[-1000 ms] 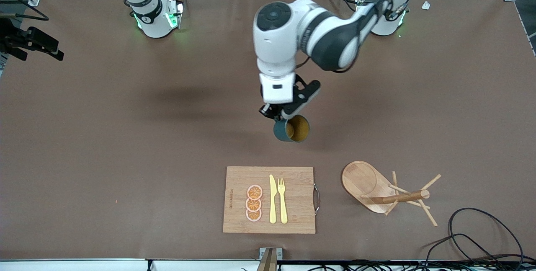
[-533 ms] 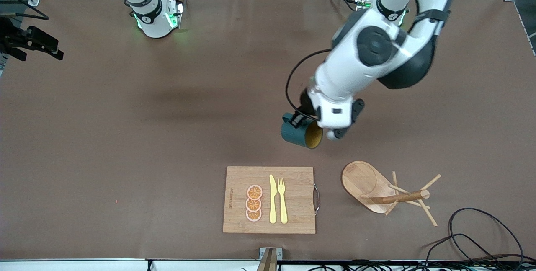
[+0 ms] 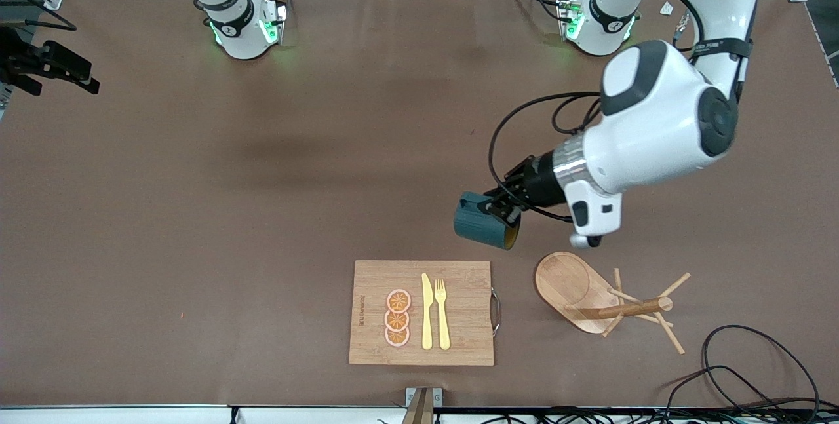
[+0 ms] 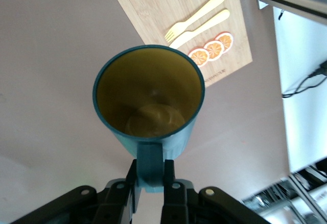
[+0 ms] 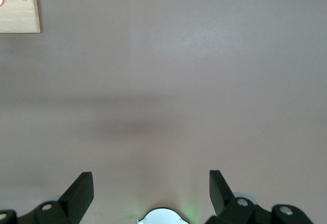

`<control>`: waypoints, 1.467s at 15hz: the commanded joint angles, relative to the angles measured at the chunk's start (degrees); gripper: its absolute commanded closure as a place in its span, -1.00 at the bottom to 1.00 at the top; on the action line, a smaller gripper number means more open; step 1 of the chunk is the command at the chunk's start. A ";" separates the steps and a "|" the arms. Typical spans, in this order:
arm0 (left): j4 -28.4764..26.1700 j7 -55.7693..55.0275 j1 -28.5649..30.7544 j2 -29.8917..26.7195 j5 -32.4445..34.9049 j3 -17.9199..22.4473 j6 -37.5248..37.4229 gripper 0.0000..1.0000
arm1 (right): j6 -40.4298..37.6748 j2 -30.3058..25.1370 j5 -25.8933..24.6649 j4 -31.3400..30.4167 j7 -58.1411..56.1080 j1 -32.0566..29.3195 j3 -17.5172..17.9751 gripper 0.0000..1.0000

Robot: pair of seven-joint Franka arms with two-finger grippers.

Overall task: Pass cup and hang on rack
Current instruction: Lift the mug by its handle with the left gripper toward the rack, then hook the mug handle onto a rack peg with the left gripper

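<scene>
Teal cup (image 3: pixel 484 229) pinched in left gripper (image 3: pixel 503 209), seemingly tilted

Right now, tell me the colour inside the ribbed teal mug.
Mustard yellow inside the ribbed teal mug; clearest in the left wrist view.

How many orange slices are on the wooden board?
3. The orange slices lie in a short row on the cutting board, beside the yellow knife: one farthest from the front camera, one in the middle, one nearest. None look hidden.
</scene>
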 commanded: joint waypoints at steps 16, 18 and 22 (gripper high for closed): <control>-1.44 23.15 20.38 6.03 -33.83 -0.15 -5.23 1.00 | 0.68 -1.14 -0.85 -0.98 -0.46 0.22 0.09 -1.00; -1.44 25.18 20.65 6.91 -33.83 -0.06 -5.32 1.00 | 0.95 -1.14 -0.85 -0.98 -0.46 0.22 0.26 -1.00; -1.53 28.43 21.09 8.32 -33.65 0.11 -5.41 1.00 | 0.68 -1.14 -0.85 -1.06 -0.46 0.13 0.17 -1.00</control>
